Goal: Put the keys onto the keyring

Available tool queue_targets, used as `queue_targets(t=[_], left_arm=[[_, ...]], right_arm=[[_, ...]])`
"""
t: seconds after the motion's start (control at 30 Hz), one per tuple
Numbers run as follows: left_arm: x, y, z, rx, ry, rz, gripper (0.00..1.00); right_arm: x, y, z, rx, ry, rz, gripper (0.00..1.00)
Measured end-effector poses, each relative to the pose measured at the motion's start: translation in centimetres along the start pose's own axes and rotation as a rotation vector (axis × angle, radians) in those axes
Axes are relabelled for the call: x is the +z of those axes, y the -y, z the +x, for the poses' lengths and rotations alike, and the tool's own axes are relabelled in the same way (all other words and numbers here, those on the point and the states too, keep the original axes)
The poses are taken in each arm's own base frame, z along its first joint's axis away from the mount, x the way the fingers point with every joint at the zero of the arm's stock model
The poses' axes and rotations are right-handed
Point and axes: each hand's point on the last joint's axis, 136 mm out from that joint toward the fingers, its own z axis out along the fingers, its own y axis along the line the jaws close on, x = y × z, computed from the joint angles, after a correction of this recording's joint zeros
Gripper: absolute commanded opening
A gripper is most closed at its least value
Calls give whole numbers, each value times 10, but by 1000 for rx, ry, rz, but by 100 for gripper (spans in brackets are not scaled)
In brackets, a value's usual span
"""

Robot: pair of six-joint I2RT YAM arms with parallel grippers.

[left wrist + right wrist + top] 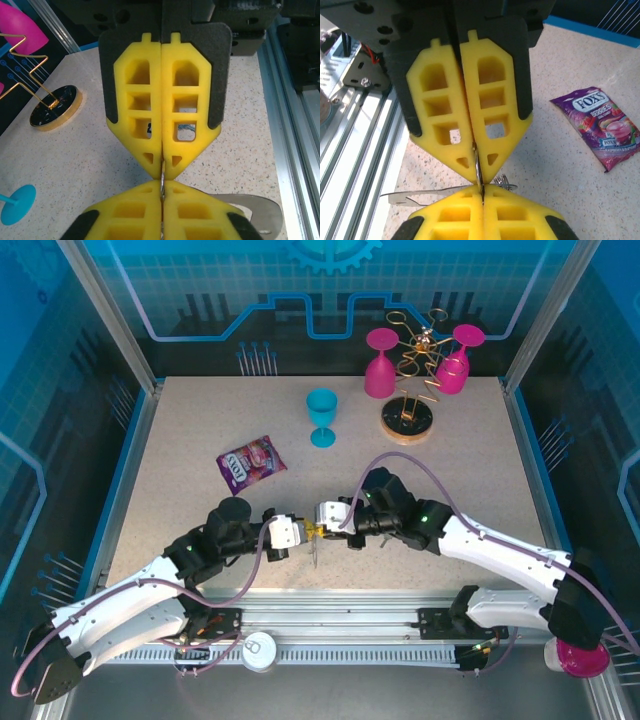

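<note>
Beige, speckled laminate forms the tabletop (200, 420). It is enclosed by blue-lit panels (330, 290) printed with circuit lines and framed in aluminium. A slotted rail (350, 625) is fixed along the near edge. At the back a gold wire stand (406, 420) is set between two pink goblets (380, 365). A blue goblet (322, 415) is placed just left of the stand's base, and a purple Fox's sweet packet (251, 462) is laid flat further left.

The keyring (314, 555) is found at the front centre, where the left gripper (303, 533) and the right gripper (322, 525) are met tip to tip. From above it is seen as a thin sliver pointing toward the rail. In the left wrist view it is shown as a flat grey metal piece (252, 212) with a slot, jutting out beside the yellow fingers. In the right wrist view it is presented almost edge-on (420, 194), and a cluster of small rings (504, 181) is seen on the opposite side of the fingers.

Both grippers are pressed together. A thin upright metal edge is pinched in the seam of each pair where the tips touch. Whether that edge is a ring or a key cannot be told.

The stand's base and the blue goblet's foot are taken in by the left wrist view. The sweet packet and the rail are taken in by the right wrist view.
</note>
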Motion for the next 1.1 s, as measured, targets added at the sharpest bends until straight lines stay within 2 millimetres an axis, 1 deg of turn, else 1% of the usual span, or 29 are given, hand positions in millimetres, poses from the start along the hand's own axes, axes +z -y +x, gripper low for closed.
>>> queue_targets(t=[0.07,0.1,0.17,0.2,0.23,0.3,0.37,0.47,0.6,0.8,0.83,0.9,0.97,1.03,1.1], left_arm=[[0,0,0,9,0,0,0],[0,0,0,15,1,-1,0],[-1,0,-1,23,4,-2,0],[-1,-1,-2,29,6,-6,0],[-2,-1,-2,33,6,-9,0],[-5,-3,-6,55,17,-25,0],[-8,-5,-10,74,40,-43,0],[-13,-4,-12,117,65,-59,0],[-14,1,-10,159,79,-49,0],[-15,2,-15,185,101,-44,0],[-15,1,-16,185,105,-47,0],[-14,-2,-17,164,107,-61,0],[-13,-6,-14,114,93,-81,0],[-12,-15,-10,34,60,-117,0],[-12,-29,-9,-60,13,-172,0]], right_arm=[[0,0,0,-4,-15,0,0],[-1,1,0,-5,-18,2,6],[-2,0,0,-7,-14,7,29],[-3,1,-2,-9,4,18,34],[-7,0,-4,-16,25,31,37],[-20,0,-7,-17,86,81,40],[-33,2,-9,-14,142,139,41],[-47,7,-1,16,189,234,41],[-54,9,13,80,197,306,40],[-59,15,19,184,212,354,37],[-59,16,19,202,214,358,35],[-60,19,21,251,213,374,25],[-60,23,27,313,201,398,21],[-59,29,36,389,176,431,19],[-60,35,48,495,135,478,15]])
